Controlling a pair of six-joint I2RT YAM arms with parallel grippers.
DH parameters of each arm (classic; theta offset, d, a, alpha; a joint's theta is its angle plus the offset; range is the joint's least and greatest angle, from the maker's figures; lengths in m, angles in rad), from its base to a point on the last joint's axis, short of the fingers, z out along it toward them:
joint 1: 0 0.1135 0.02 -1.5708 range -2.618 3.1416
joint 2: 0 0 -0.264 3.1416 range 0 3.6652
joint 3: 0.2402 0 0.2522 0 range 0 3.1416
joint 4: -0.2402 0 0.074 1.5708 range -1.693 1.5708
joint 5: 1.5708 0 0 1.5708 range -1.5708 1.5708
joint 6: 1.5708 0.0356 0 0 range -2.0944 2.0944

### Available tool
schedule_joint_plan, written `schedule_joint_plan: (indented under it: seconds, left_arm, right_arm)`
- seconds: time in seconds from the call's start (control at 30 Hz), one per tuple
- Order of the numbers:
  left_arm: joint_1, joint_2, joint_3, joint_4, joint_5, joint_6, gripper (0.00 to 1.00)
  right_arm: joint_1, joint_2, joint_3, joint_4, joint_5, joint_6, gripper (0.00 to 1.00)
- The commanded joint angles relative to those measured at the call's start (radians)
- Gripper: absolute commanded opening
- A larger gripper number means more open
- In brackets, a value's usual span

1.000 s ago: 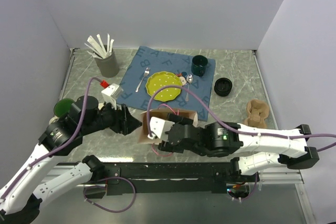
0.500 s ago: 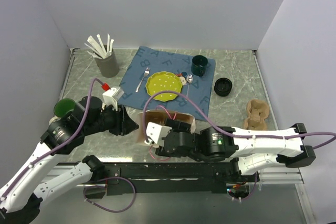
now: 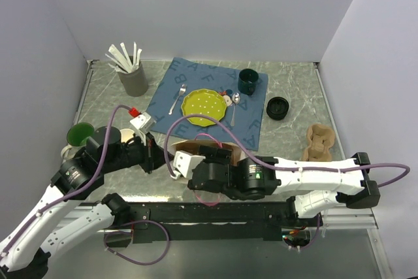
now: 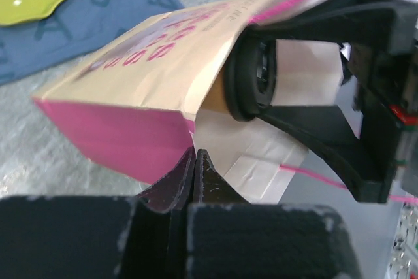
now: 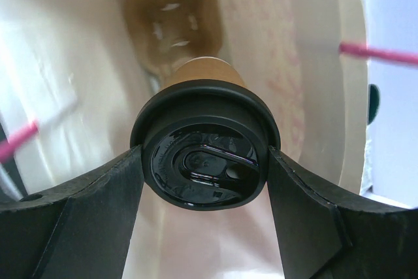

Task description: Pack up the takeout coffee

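The job is well under way but not finished. A tan paper bag with pink sides and pink lettering [image 4: 150, 70] stands upright on the grey marbled worktop [image 3: 294, 89], close to the near edge and about midway along it, with its open mouth facing up.

The takeout coffee [image 5: 206, 155], a tan-brown paper cup with a round black plastic lid, is held sideways in that mouth. In the right wrist view its paper body points into the pale interior of the bag and the lid faces back out. In the left wrist view the lid sits just at the lip of the bag, so the cup looks only partly in.

The right gripper [image 5: 204, 181] has its two fingers set wide, one pressed against each side of the lid, and it carries the cup. The left gripper [image 4: 196, 168] has its jaws drawn fully together at the edge of the bag's mouth. There they appear to pinch the thin paper where the pink side meets the white lining, which would steady the opening.

As I judge it, three steps are left. The cup has to go deeper until the lid clears the lip, the right gripper has to let go and back out, and the left gripper has to release the bag. I cannot tell whether anything else already lies at the bottom of the bag.
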Motion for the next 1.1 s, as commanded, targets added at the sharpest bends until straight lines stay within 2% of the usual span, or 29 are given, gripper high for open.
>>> schedule_joint_plan:
  seconds: [0.0,0.2,0.33,0.47,0.57,0.6,0.63,0.7,0.83,1.0,1.07]
  left_arm:
    - [0.004,-0.003,-0.024,0.130,0.106,0.078,0.01]
    - [0.004,0.010,-0.018,0.141,0.124,0.148,0.01]
    - [0.004,0.019,-0.029,0.167,0.121,0.190,0.01]
    - [0.004,0.064,-0.005,0.194,0.072,0.172,0.01]
    - [0.004,0.119,0.044,0.164,-0.011,0.092,0.14]
    - [0.004,0.136,0.061,0.142,-0.027,0.070,0.31]
    - [0.004,0.165,0.077,0.085,-0.056,0.017,0.41]
    - [0.004,0.191,0.118,0.024,-0.061,-0.035,0.50]
    - [0.003,0.187,0.140,-0.085,0.000,-0.181,0.56]
    - [0.001,0.080,0.049,-0.025,-0.034,-0.310,0.64]
    - [-0.004,0.081,0.031,-0.017,-0.034,-0.349,0.63]
  right_arm:
    - [-0.049,-0.004,0.065,0.024,-0.012,-0.074,0.47]
    - [-0.147,-0.053,0.043,0.042,-0.087,-0.149,0.47]
    - [-0.172,-0.078,-0.041,0.072,-0.130,-0.210,0.47]
    - [-0.176,-0.113,-0.098,0.082,-0.147,-0.196,0.47]
    - [-0.175,-0.138,-0.131,0.096,-0.139,-0.150,0.46]
    - [-0.175,-0.145,-0.144,0.104,-0.132,-0.140,0.46]
    - [-0.173,-0.145,-0.150,0.113,-0.124,-0.112,0.46]
    - [-0.175,-0.139,-0.156,0.127,-0.112,-0.078,0.45]
    - [-0.172,-0.130,-0.170,0.148,-0.102,-0.014,0.45]
    - [-0.173,-0.139,-0.200,0.168,-0.104,0.032,0.45]
    - [-0.173,-0.142,-0.205,0.168,-0.109,0.037,0.45]
